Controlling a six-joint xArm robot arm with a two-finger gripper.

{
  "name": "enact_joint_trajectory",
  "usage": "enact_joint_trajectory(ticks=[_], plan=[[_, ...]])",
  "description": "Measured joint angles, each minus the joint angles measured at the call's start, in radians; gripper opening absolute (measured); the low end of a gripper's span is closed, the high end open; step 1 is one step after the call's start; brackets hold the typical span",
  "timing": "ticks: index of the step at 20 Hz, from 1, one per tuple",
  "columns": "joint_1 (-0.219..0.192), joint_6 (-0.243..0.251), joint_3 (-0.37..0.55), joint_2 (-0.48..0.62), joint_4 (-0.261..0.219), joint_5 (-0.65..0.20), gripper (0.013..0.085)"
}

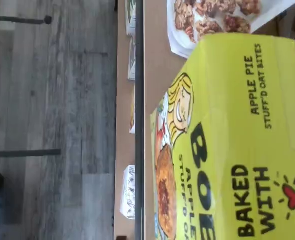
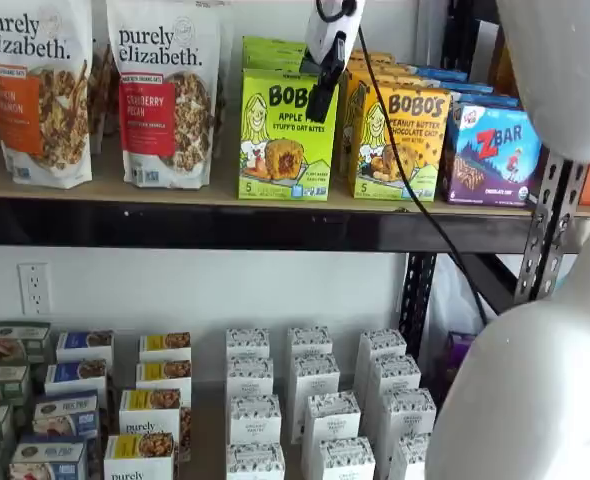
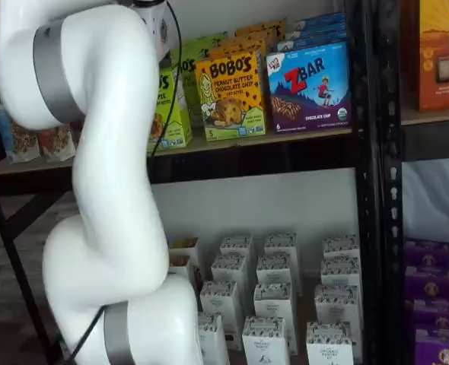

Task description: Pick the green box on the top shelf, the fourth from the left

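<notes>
The lime-green Bobo's Apple Pie box (image 2: 287,135) stands upright at the front of the top shelf (image 2: 225,222), with more green boxes behind it. In the wrist view it fills much of the right half of the frame close up (image 1: 237,140), standing on the tan board (image 1: 157,75). My gripper (image 2: 322,95) hangs from above in front of the box's upper right corner, white body above, black fingers seen as one dark shape with no plain gap. In a shelf view my arm hides most of the green box (image 3: 171,106) and the fingers do not show.
Two Purely Elizabeth granola bags (image 2: 165,90) stand left of the green box. A yellow-orange Bobo's peanut butter box (image 2: 400,140) stands right of it, then a blue ZBar box (image 2: 490,150). A black cable (image 2: 405,180) hangs from the gripper. White boxes (image 2: 310,400) fill the lower shelf.
</notes>
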Motion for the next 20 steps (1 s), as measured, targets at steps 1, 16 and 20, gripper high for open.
enact_joint_trajectory(ticks=[1, 16, 20], plan=[[0.0, -0.001, 0.006, -0.003, 0.0, -0.007, 0.085], [-0.002, -0.003, 0.022, -0.009, 0.007, -0.026, 0.061], [0.001, -0.001, 0.023, -0.008, 0.005, -0.029, 0.061]])
